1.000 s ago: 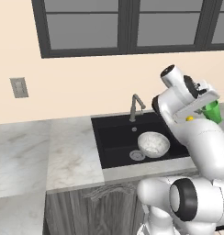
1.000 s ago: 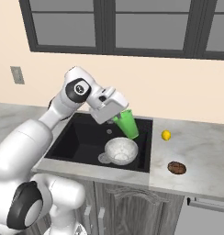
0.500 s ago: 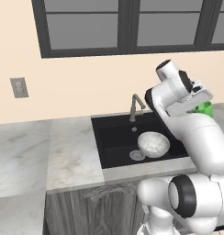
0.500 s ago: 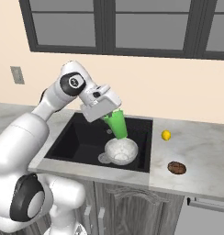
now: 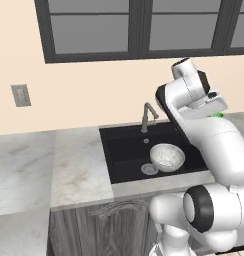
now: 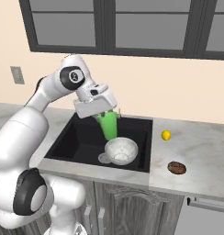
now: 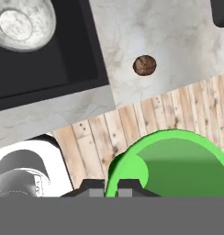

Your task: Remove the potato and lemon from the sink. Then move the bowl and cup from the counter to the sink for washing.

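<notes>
My gripper (image 6: 104, 114) is shut on the rim of the green cup (image 6: 108, 125), which hangs upright in front of the counter, high over the floor, nearer me than the bowl (image 6: 121, 150). In the hand view the cup (image 7: 178, 165) is large at the bottom, its wall pinched between the fingertips (image 7: 93, 186). The marbled bowl (image 5: 167, 156) sits in the basin by the drain (image 5: 149, 169). The lemon (image 6: 165, 135) and the potato (image 6: 176, 168) lie on the counter right of the sink. The potato (image 7: 144, 65) also appears in the hand view.
The grey faucet (image 5: 148, 114) rises at the back edge of the sink. Marble counter (image 5: 79, 170) stretches to the left of the basin and to the right (image 6: 196, 151). A wall outlet (image 5: 20, 95) and dark window frames are behind.
The arm has carried the green cup leftward, still in front of the counter. The bowl, lemon and potato have stayed put.
</notes>
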Controlling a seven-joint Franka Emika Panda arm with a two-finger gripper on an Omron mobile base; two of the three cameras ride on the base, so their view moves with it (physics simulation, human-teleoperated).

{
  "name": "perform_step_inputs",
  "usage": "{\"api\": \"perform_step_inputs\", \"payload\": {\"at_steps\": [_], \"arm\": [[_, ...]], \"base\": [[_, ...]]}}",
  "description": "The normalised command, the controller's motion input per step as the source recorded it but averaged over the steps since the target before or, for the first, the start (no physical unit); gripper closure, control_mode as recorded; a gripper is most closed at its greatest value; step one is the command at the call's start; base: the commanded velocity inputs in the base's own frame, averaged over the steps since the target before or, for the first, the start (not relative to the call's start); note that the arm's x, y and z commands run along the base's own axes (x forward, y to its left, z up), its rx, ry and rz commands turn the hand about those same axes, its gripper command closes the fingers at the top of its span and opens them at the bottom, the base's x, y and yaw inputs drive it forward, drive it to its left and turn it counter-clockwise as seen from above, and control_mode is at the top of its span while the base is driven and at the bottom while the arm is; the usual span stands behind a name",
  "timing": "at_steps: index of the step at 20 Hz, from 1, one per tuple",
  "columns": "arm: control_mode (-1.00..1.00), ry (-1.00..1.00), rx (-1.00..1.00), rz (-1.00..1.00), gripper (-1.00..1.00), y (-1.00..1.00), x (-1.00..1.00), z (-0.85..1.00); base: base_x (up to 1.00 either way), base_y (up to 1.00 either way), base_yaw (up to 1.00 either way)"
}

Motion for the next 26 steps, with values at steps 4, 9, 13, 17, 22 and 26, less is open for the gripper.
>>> {"api": "perform_step_inputs", "payload": {"at_steps": [4, 9, 13, 17, 22, 26], "arm": [[-1.00, 0.00, 0.15, 0.00, 1.00, 0.19, -0.07, 0.00], [-1.00, 0.00, 0.14, 0.00, 1.00, 0.20, -0.08, 0.00], [-1.00, 0.00, 0.12, 0.00, 1.00, 0.12, -0.13, 0.00], [-1.00, 0.00, 0.10, 0.00, 1.00, 0.13, -0.17, 0.00], [-1.00, -0.03, 0.09, 0.00, 1.00, 0.20, -0.15, 0.00], [-1.00, -0.03, 0.07, 0.00, 1.00, 0.29, -0.06, 0.00]], "base": [[0.00, 0.00, 0.00], [0.00, 0.00, 0.00], [0.00, 0.00, 0.00], [0.00, 0.00, 0.00], [0.00, 0.00, 0.00], [0.00, 0.00, 0.00]]}}
